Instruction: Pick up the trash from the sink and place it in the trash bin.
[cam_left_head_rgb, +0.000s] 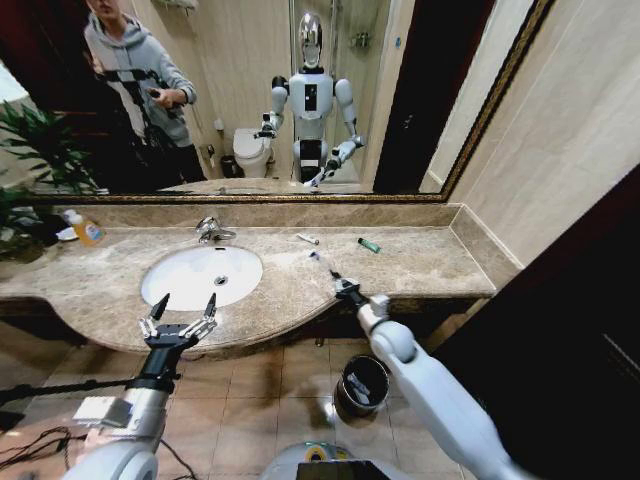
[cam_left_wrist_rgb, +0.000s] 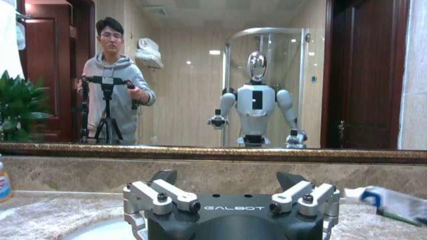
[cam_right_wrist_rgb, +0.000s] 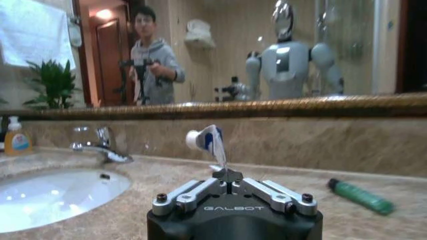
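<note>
Right gripper (cam_left_head_rgb: 337, 284) pinches a white tube (cam_left_head_rgb: 318, 259) right of the sink (cam_left_head_rgb: 201, 276); left gripper (cam_left_head_rgb: 184, 308) hangs open at its front edge.

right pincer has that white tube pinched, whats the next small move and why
Probably lift the right pincer clear of the marble counter and swing it toward the trash bin on the floor below the counter edge. It is already shut on the white tube with blue print, held upright above the counter. The left pincer hovers open by the sink.

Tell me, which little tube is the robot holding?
The white tube with blue print, pinched upright in the right gripper. The green tube lies untouched on the counter.
</note>
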